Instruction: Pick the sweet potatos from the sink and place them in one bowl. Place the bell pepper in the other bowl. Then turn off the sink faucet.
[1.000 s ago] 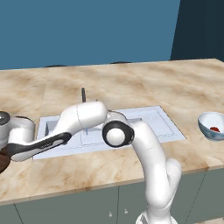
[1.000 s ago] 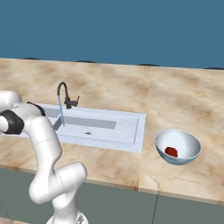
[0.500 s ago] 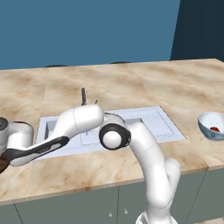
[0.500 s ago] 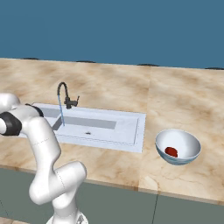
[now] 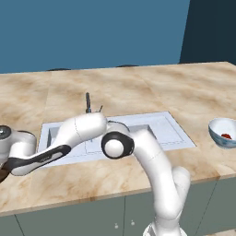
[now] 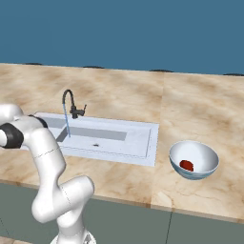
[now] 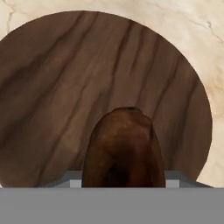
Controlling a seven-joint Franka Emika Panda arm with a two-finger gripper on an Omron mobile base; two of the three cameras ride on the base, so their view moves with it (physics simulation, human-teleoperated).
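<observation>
Gripper is clamped on a sweet potato (image 7: 124, 148), hanging right over the dark wooden bowl (image 7: 57, 87). Further out, sink (image 6: 138, 138) with faucet (image 6: 69, 102) running, and bell pepper (image 6: 187, 165) in the pale bowl (image 6: 205, 157).

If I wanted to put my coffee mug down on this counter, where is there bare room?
The marble behind the sink, beyond the faucet, looks bare, as does the stretch between the sink and the pale bowl holding the bell pepper. It is crowded at the counter's left end, where the gripper holds a sweet potato over the wooden bowl.
</observation>
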